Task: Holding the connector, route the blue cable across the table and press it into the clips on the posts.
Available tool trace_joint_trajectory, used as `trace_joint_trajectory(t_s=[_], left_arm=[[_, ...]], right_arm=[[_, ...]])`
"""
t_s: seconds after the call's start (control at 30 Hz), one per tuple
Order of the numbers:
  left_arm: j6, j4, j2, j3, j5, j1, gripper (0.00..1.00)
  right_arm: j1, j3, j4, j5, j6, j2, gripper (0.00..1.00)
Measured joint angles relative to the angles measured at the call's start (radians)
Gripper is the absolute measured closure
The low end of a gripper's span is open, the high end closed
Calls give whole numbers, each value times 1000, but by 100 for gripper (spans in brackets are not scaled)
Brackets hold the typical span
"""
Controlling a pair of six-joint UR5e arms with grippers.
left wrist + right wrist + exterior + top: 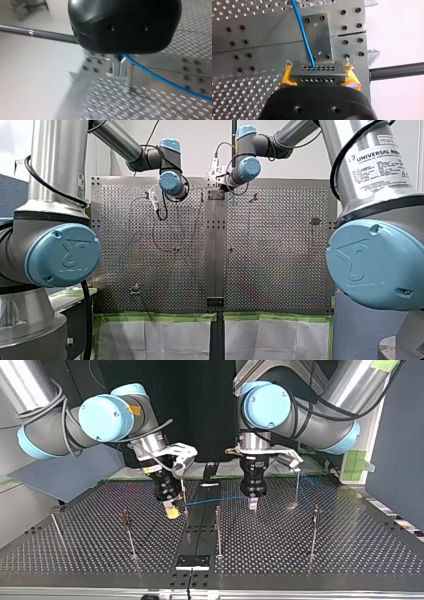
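In the right wrist view my right gripper [318, 76] has its yellow pads [285, 78] shut on a grey perforated connector [318, 71]. The blue cable [303, 30] leaves the connector and runs ahead over the table. In the top view this gripper [172, 511] hangs well above the table, left of the centre strip. The cable [210, 500] spans from it to my left gripper [253, 505], which is black with metal fingers. In the left wrist view those fingers [117, 67] are shut on the blue cable [162, 80], which trails off to one side.
Thin upright posts stand on the perforated table: one at the top view's left [128, 530], one at the middle [218, 530], one at the right [314, 530] and one further back [297, 487]. A small metal plate [192, 561] lies on the centre strip near the front edge.
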Motion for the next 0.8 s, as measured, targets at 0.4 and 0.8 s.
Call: trace_joint_trajectory(t_s=[0.4,0.8], left_arm=[[-5,41,-80,30,91,2,100],[-5,43,-138,91,112,25,100]], right_arm=[[-12,11,-4,-1,2,30,100],[-45,2,-9,-28,5,35,100]])
